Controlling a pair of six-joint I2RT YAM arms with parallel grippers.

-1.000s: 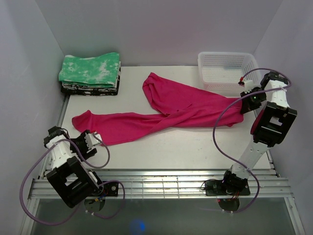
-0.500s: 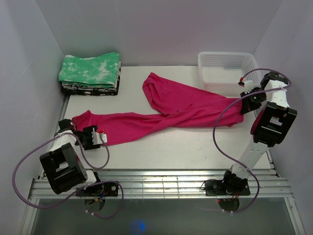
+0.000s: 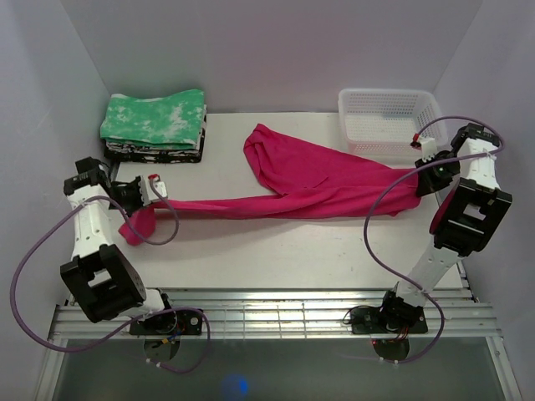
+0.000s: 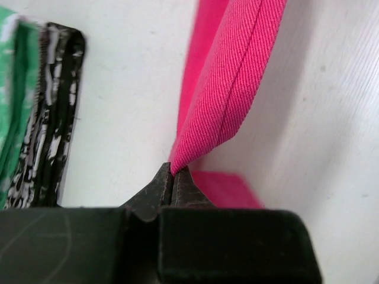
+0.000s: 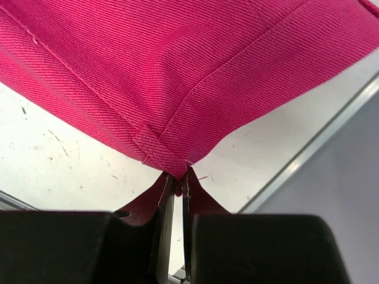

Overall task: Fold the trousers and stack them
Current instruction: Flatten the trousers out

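The magenta-pink trousers [image 3: 309,180] lie stretched across the table between my two grippers. At the left, my left gripper [image 3: 164,199] is shut on one leg near its end, and the hem droops in a lump below it. Its wrist view has the jaws [image 4: 173,171] pinched on a folded edge of the pink fabric [image 4: 231,89], lifted off the table. My right gripper [image 3: 420,178] is shut on the trousers' right end near the basket. In its wrist view the gripper [image 5: 177,176] clamps a seamed corner of the cloth [image 5: 177,71]. The other leg bunches toward the back.
A folded green-and-white mottled cloth [image 3: 155,119] sits on a black-and-white stack at the back left, also visible in the left wrist view [image 4: 15,89]. A white plastic basket [image 3: 389,121] stands at the back right. White walls enclose the table; a metal rail runs along its front edge.
My left gripper moved from the near-left edge toward the back, shut on the trouser leg and raised it, pulling the leg into a taut line. The right gripper kept its grip and place.
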